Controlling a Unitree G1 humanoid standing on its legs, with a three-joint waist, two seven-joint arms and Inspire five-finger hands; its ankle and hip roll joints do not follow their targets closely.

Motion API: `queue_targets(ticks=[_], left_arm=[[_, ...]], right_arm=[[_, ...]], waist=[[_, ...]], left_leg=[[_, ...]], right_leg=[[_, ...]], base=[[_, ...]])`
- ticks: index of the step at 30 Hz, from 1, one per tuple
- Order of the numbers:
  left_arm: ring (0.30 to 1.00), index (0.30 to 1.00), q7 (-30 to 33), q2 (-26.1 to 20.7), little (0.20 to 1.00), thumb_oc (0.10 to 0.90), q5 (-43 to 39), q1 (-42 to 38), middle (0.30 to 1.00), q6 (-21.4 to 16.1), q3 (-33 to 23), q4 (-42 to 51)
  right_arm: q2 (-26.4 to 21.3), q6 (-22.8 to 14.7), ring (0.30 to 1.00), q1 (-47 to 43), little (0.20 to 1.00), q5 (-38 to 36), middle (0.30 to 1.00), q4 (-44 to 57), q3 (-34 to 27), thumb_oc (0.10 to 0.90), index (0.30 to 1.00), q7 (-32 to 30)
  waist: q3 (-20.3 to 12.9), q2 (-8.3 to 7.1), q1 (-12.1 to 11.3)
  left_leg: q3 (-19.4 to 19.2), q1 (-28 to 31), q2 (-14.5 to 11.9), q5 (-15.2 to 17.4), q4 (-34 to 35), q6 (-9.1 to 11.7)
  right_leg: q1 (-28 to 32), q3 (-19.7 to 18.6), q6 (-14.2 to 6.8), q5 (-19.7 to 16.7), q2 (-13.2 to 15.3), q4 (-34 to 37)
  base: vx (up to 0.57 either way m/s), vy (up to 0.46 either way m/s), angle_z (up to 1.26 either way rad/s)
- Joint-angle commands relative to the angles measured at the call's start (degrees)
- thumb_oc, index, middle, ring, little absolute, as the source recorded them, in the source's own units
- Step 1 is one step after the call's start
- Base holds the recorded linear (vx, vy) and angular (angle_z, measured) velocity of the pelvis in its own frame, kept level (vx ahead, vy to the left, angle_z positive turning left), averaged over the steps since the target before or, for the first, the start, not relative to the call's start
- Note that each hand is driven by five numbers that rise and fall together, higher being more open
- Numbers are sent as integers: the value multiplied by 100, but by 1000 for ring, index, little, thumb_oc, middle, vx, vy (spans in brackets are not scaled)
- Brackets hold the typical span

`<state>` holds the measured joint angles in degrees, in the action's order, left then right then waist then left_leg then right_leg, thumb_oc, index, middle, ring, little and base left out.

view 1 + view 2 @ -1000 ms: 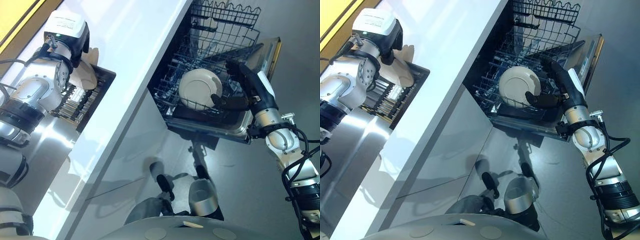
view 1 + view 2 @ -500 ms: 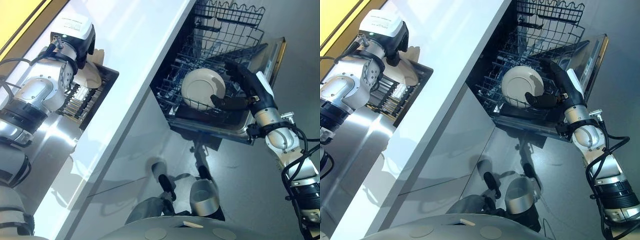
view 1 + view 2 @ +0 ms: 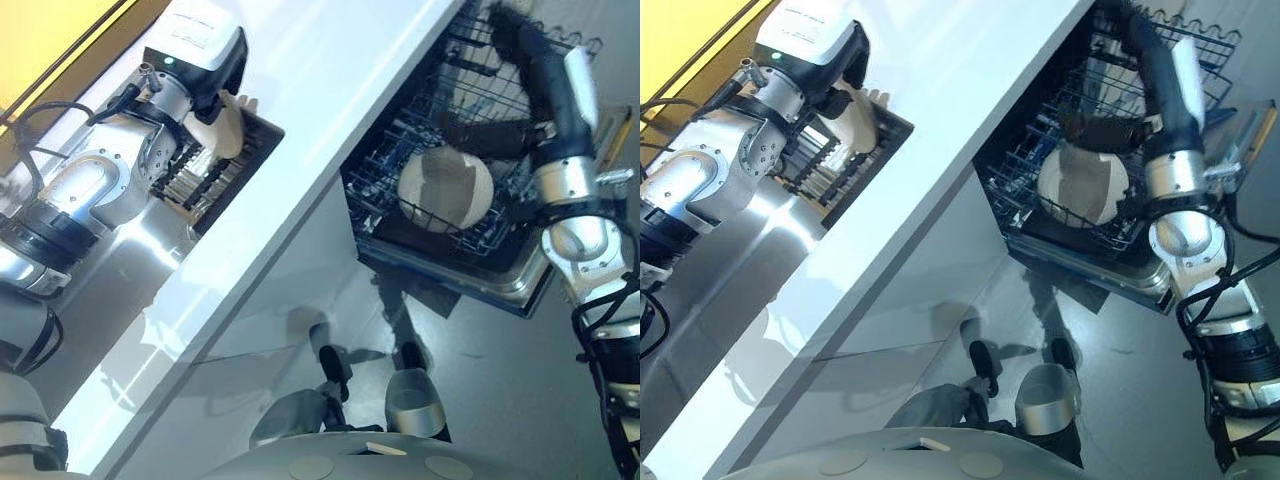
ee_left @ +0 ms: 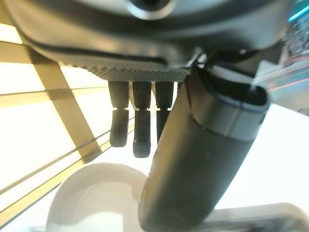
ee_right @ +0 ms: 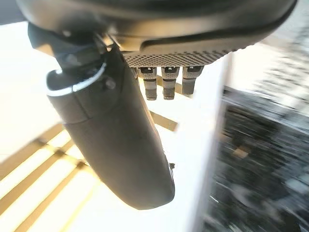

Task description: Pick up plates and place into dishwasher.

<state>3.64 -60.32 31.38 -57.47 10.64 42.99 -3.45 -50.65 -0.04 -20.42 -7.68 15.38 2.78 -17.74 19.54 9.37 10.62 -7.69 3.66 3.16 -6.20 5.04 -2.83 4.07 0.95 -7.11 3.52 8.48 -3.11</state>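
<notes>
A cream plate (image 3: 445, 188) stands on edge in the dishwasher's lower rack (image 3: 385, 170). My right hand (image 3: 545, 70) is raised above it by the upper rack (image 3: 470, 75), open and holding nothing, its thumb stretched out over the plate. The right wrist view shows its fingers (image 5: 164, 82) straight and bare. Another pale plate (image 3: 222, 125) leans in the dark drying rack (image 3: 205, 185) on the counter. My left hand (image 3: 228, 70) is right at it; in the left wrist view its thumb (image 4: 193, 169) crosses in front of that plate (image 4: 91, 198).
A long white counter (image 3: 300, 130) runs between the drying rack and the open dishwasher. The dishwasher door (image 3: 470, 275) hangs open below the lower rack. Grey floor (image 3: 500, 400) lies before it.
My right hand has let go of the plate in the lower rack and lifted up toward the upper rack. The camera has shifted. My left hand stays by the drying-rack plate.
</notes>
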Motion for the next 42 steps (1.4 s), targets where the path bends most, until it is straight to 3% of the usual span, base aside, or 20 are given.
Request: queue_targets(ticks=[1,11,18,19,20,21,27,42], left_arm=[[300,300,377,-733,200,100,28,-777,300,26,-375,-117],[300,300,535,-1119,200,100,-38,-295,300,-276,-933,149],[300,300,481,-1285,200,100,125,2,300,-339,-1198,128],[502,502,508,-1305,436,336,152,8,502,-310,-1182,107],[655,655,556,-1320,615,515,183,-30,655,-304,-1125,58],[900,900,619,-1352,900,800,226,-81,900,-314,-1069,9],[900,900,732,-1353,900,800,234,-594,900,-320,-565,-423],[900,900,-107,-651,900,800,602,-906,900,-29,67,-745]], right_arm=[[-153,-814,900,-263,900,70,900,507,-395,800,900,-298],[-154,-1166,900,243,900,-295,900,469,-705,800,900,-59],[-170,-1361,900,337,900,-481,900,361,-636,800,900,112],[-180,-1379,900,333,900,-493,900,345,-608,800,900,111],[-194,-1373,900,303,900,-519,900,332,-564,800,900,103],[-222,-1351,900,281,900,-574,900,330,-521,800,900,81],[-257,-1337,900,287,900,-770,900,238,-357,800,900,187],[197,-973,900,475,900,-739,900,383,-57,800,900,538]], waist=[[-1206,-479,-147],[-1480,-659,-330],[-1592,-686,-393],[-1601,-685,-394],[-1617,-688,-389],[-1632,-694,-387],[-1690,-652,-302],[-1577,-473,36]], left_leg=[[114,162,285,824,-305,158],[293,310,188,710,-108,192],[403,314,165,654,-47,230],[416,314,164,647,-42,233],[426,313,165,642,-34,237],[436,307,165,634,-28,245],[449,285,175,615,-4,242],[283,370,307,762,-11,132]], right_leg=[[-504,224,-148,-436,-155,-127],[-190,287,-54,-513,-334,195],[-97,297,-11,-567,-410,349],[-90,297,-10,-576,-418,364],[-86,301,-12,-589,-425,384],[-83,293,-13,-604,-433,407],[-125,232,-15,-623,-455,390],[-300,37,-119,-551,-321,169]], base=[[-138,-145,11],[-74,-79,8],[-58,-30,6],[-30,-22,3],[-24,-20,4],[-16,-15,5],[15,-5,4],[96,13,-5]])
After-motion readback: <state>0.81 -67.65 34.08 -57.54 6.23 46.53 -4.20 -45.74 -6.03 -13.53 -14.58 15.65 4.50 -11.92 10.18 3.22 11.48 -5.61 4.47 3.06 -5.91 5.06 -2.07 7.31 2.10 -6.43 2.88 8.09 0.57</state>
